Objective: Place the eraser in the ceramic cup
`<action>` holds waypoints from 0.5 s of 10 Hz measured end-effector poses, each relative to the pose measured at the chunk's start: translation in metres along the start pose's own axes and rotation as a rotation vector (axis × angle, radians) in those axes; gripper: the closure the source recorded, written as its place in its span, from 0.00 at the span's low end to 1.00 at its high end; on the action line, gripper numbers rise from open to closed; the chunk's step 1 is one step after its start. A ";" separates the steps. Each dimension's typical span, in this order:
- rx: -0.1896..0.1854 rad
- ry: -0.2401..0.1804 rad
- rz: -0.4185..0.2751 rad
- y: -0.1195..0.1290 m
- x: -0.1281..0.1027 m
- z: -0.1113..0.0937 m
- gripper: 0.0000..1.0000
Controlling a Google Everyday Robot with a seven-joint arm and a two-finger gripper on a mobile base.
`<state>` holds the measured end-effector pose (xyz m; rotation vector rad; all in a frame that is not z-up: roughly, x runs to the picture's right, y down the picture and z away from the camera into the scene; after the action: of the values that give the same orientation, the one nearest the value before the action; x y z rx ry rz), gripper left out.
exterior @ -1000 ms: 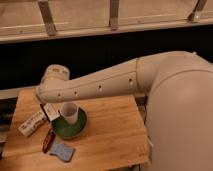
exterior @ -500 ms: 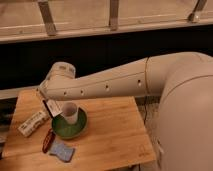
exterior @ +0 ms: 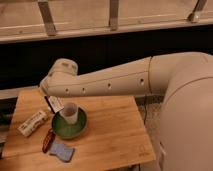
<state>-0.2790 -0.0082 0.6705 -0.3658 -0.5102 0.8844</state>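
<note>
My gripper (exterior: 50, 98) hangs under the arm's wrist at the table's back left. It is shut on the eraser (exterior: 55, 104), a slim white bar with dark markings, held tilted above the table. The eraser's lower end is just left of the rim of the ceramic cup (exterior: 70, 113). The cup is pale and tapered and stands upright inside a shallow green bowl (exterior: 67, 129). The fingers are mostly hidden behind the eraser and the wrist.
A cream tube (exterior: 32, 123) lies at the left of the wooden table (exterior: 110, 125). A red-capped item (exterior: 47, 140) and a blue-grey pad (exterior: 61, 150) lie in front of the bowl. My arm spans the back of the table.
The gripper has lifted the eraser slightly and carried it right, from left of the bowl to beside the cup's rim. The cup and bowl have not moved.
</note>
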 end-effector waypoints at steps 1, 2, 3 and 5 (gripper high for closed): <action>0.016 -0.011 -0.008 -0.004 -0.002 0.000 1.00; 0.026 -0.016 -0.007 -0.009 -0.001 0.001 1.00; 0.043 -0.016 0.004 -0.017 0.007 0.004 1.00; 0.074 0.008 0.020 -0.025 0.028 0.016 1.00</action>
<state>-0.2572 0.0008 0.7039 -0.3074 -0.4663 0.9181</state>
